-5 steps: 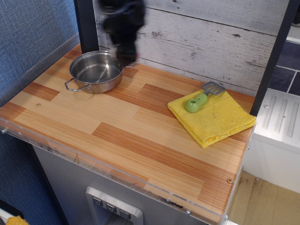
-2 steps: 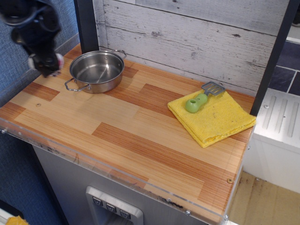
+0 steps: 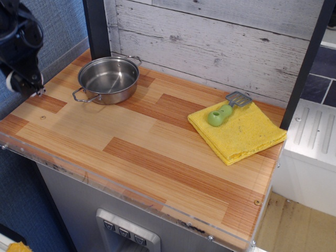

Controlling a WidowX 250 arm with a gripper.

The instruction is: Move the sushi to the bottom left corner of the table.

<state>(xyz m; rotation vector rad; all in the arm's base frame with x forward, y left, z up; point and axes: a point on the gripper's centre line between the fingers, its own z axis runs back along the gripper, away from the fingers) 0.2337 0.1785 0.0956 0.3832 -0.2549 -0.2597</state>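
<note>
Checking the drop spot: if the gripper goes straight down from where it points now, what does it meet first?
Most likely bare wood of the table near its left edge; the gripper points downward there, though depth is unclear.

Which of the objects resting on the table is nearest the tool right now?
The steel pot at back left; the tool hangs just left of it, far from the green spatula.

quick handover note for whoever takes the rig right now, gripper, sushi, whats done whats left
Gripper: at the table's left edge, left of the pot; open or shut can't be told.
Sushi: not clearly visible; a white bit at the gripper's tip may be it.
Done: nothing set down in the bottom left corner.
Left: confirm the sushi is held, bring it toward the front-left corner, lower, release.
</note>
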